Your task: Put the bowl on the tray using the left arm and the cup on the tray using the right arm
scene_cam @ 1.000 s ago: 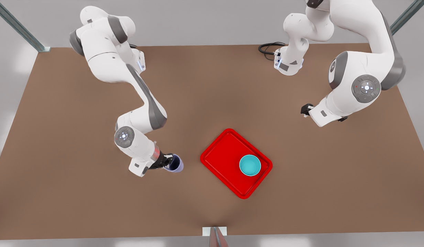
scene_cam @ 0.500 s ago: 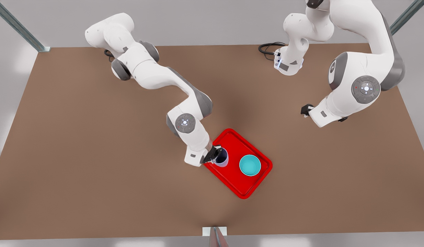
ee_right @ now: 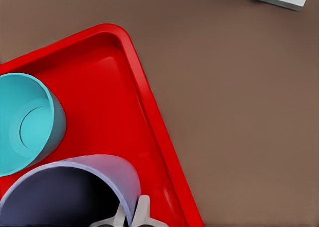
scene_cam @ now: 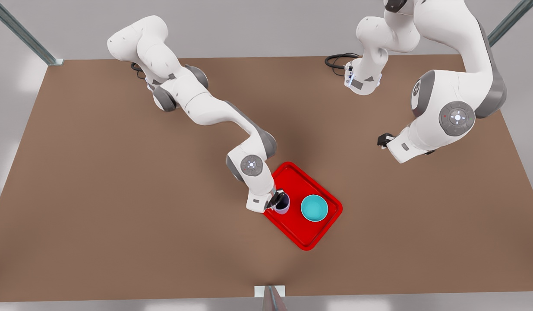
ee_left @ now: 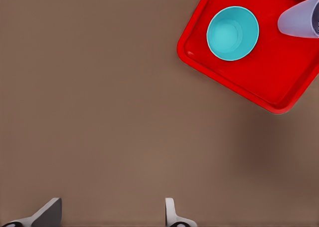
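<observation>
Right gripper (scene_cam: 275, 200): we see it over the tray's edge on the front view's left, its 2 fingers (ee_right: 142, 212) pinching the rim of the cup — 1 inside the wall, 1 outside.
Cup (scene_cam: 282, 203): lavender tumbler, upright, inside the tray near that same edge; we cannot tell whether its base touches the tray floor.
Bowl (scene_cam: 314, 208): teal, sitting upright on the tray, just beside the cup but apart from it, toward the front view's right.
Tray (scene_cam: 305, 237): red, flat on the brown table (scene_cam: 98, 194), turned at an angle to the table's edges.
Left gripper (scene_cam: 385, 139): well apart from the tray, above bare table on the front view's right — this arm waits. In its wrist view we see the 2 fingertips (ee_left: 171, 214) spread wide with nothing between them.
Cable (scene_cam: 337, 60): black, coiled at the far table edge.
</observation>
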